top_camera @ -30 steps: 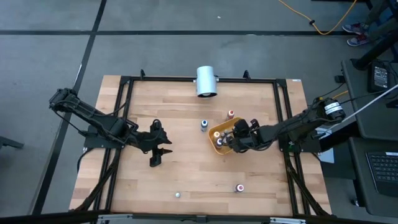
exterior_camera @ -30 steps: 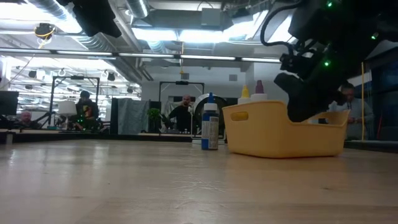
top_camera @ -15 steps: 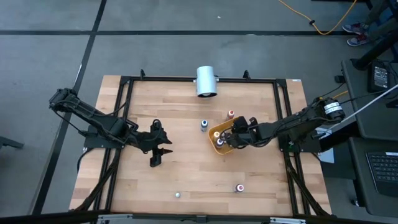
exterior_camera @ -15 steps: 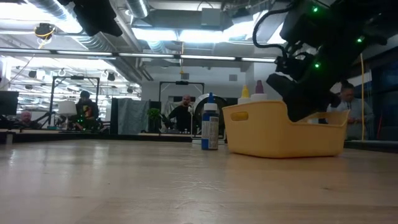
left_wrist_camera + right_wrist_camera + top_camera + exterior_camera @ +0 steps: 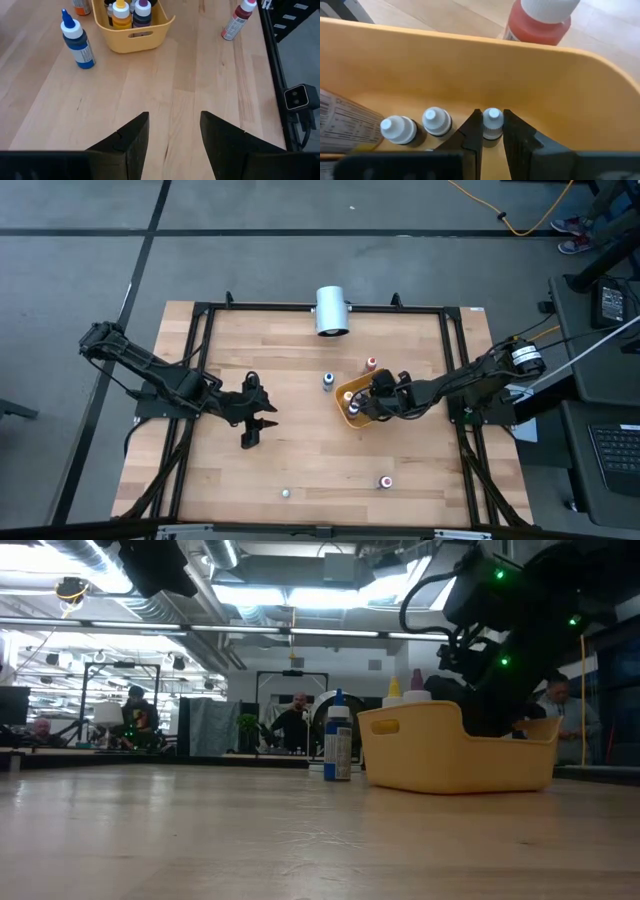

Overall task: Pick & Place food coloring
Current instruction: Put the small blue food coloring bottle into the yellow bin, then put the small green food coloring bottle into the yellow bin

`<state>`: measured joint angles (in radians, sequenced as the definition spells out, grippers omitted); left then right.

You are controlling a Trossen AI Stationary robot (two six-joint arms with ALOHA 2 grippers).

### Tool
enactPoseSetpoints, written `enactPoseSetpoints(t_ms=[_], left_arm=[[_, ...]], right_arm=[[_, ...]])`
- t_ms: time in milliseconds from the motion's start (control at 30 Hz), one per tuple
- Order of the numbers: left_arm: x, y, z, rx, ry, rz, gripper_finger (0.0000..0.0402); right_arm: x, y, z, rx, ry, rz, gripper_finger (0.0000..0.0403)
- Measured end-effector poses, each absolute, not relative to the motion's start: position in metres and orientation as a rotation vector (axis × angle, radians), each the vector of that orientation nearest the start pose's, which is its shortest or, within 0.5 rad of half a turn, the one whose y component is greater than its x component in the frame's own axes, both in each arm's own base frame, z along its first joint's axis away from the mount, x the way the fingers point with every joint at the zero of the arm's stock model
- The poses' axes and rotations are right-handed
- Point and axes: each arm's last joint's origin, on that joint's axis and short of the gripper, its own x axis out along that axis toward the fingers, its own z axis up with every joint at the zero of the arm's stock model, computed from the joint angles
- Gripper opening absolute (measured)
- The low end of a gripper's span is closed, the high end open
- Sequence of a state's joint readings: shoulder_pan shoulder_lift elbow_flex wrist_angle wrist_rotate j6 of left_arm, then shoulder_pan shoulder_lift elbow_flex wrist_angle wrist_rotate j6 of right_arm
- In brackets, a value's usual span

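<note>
right gripper (image 5: 492, 131) pinching bottle (image 5: 492, 122), visible wrist-only

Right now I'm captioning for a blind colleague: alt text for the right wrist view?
The right gripper straddles a white-capped food coloring bottle inside the yellow tray; two more capped bottles stand beside it.

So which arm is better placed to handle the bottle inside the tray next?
Right: its end effector is down in the yellow tray, straddling a white-capped bottle; the left end effector hangs open, well away.
</note>
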<state>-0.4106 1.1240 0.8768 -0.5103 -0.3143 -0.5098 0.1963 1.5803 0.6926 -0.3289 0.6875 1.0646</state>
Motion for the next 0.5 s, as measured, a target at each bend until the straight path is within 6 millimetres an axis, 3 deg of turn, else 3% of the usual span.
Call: enactPoseSetpoints(t_ms=[500], left_arm=[[0.212, -0.0825, 0.2743, -0.22, 0.71, 0.089, 0.0173]], right_arm=[[0.2533, 0.0317, 0.1311, 0.402, 0.742, -0.923, 0.0124]])
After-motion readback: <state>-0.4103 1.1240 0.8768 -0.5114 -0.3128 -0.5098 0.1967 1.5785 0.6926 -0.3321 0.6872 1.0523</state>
